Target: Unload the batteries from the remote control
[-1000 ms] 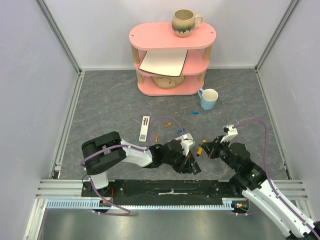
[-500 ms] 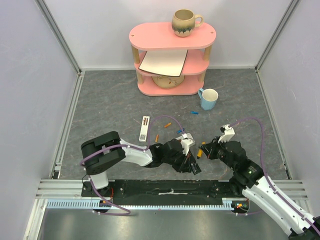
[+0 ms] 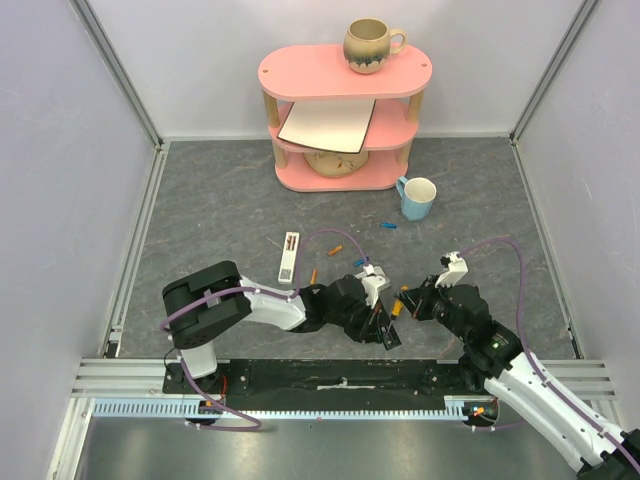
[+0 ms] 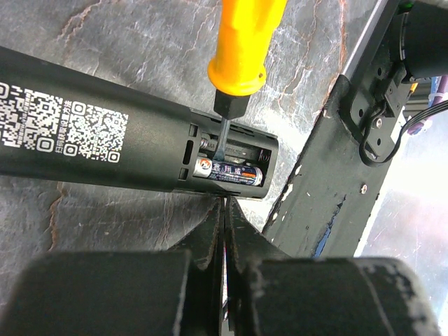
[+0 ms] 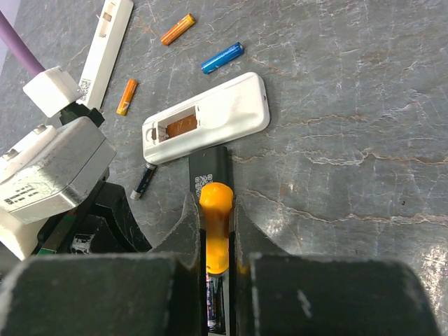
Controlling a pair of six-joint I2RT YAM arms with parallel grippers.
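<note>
The black remote control (image 4: 105, 133) lies on the table with its battery bay open. One battery (image 4: 227, 171) sits in the bay. My right gripper (image 5: 217, 238) is shut on the orange-handled screwdriver (image 5: 215, 210), whose dark tip (image 4: 222, 133) reaches into the bay above the battery. My left gripper (image 4: 225, 201) is shut and empty, its tips against the remote's near edge. In the top view the left gripper (image 3: 383, 328) and right gripper (image 3: 408, 300) meet over the remote. Loose orange batteries (image 5: 176, 29) (image 5: 127, 96), a blue battery (image 5: 222, 57) and a dark battery (image 5: 143, 182) lie nearby.
A white remote (image 5: 206, 119) with an open bay lies just beyond the black one. A slim white remote (image 3: 289, 257) lies farther left. A blue mug (image 3: 418, 197) and a pink shelf (image 3: 345, 115) stand at the back. A black metal rail (image 4: 336, 182) runs beside the remote.
My right arm has lowered slightly, still holding the screwdriver. The left arm has hardly moved.
</note>
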